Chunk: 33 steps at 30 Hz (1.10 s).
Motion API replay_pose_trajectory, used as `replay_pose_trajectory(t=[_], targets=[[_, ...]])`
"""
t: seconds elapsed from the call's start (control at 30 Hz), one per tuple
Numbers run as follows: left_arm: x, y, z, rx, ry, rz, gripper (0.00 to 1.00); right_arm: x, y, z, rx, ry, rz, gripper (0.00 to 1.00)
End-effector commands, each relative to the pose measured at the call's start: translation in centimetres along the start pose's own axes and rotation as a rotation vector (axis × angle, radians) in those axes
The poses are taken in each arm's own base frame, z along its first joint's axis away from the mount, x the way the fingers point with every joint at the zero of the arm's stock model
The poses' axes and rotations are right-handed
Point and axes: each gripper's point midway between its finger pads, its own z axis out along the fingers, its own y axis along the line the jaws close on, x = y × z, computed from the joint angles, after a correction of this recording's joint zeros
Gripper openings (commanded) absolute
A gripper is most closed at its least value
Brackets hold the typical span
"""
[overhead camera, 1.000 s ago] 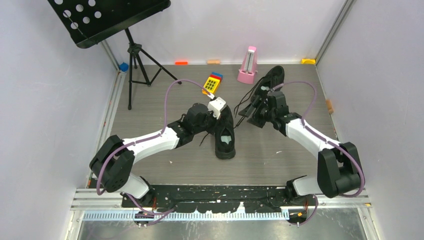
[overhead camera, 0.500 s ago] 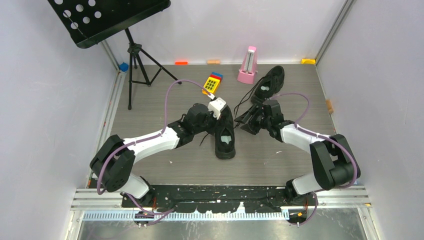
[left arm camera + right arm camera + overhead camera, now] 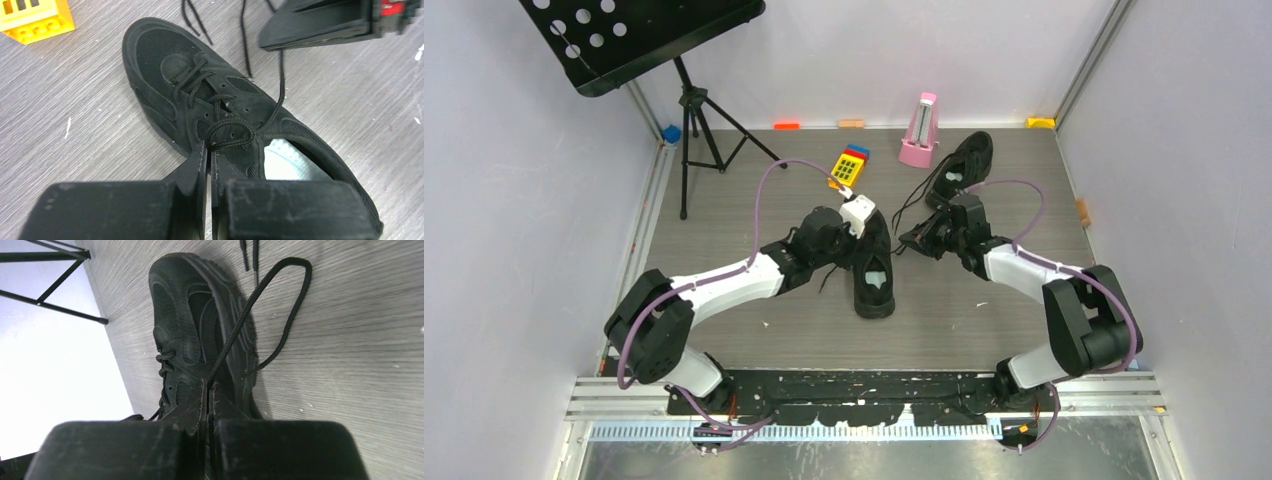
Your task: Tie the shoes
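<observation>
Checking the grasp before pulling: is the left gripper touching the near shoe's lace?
Touching. The left wrist view shows the left gripper shut, the lace looping straight into its fingertips.

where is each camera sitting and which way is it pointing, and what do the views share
Top external: fixed above and behind the bases, looking down at the grey wood-grain table; both arms show whole.
Left wrist: on the left arm, looking past the left gripper down at the near all-black low-top sneaker.
Right wrist: looking low along the right gripper at that sneaker.
Shared: both wrist views show the sneaker's thin black lace, pinched by each gripper.
</observation>
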Motion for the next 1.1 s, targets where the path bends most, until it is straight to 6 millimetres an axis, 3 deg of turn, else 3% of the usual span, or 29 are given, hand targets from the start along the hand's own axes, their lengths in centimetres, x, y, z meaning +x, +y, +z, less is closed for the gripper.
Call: replay_pose_trajectory(t=[0.0, 0.1, 0.2, 0.47, 0.6, 0.83, 1.07], targets=[[-0.9, 2.4, -0.3, -0.147, 0.031, -0.008, 0.0, -2.5, 1.4, -2.0, 0.032, -0.118, -0.117, 0.0], [-0.8, 2.2, -0.1, -0.134, 0.033, -0.008, 0.0, -2.6, 0.2, -2.4, 0.101, -0.118, -0.147, 0.0], [-0.7, 1.8, 0.1, -0.115, 0.035, -0.01, 0.0, -2.4, 0.4, -2.4, 0.085, -0.104, -0.154, 0.0], [-2.2, 0.7, -0.1, -0.056, -0.005, 0.01, 0.0, -0.5, 8.2, -2.7, -0.3, 0.023, -0.206, 0.0], [-2.3, 0.5, 0.2, -0.049, 0.006, 0.04, 0.0, 0.3, 10.7, -2.9, -0.417, 0.1, -0.207, 0.0], [-2.8, -0.3, 0.6, -0.03, 0.034, 0.067, 0.0, 1.1, 12.1, -2.5, -0.473, 0.159, -0.203, 0.04], [-2.7, -0.3, 1.0, -0.043, 0.075, 0.074, 0.0, 1.9, 11.8, -2.3, -0.484, 0.192, -0.188, 0.21]])
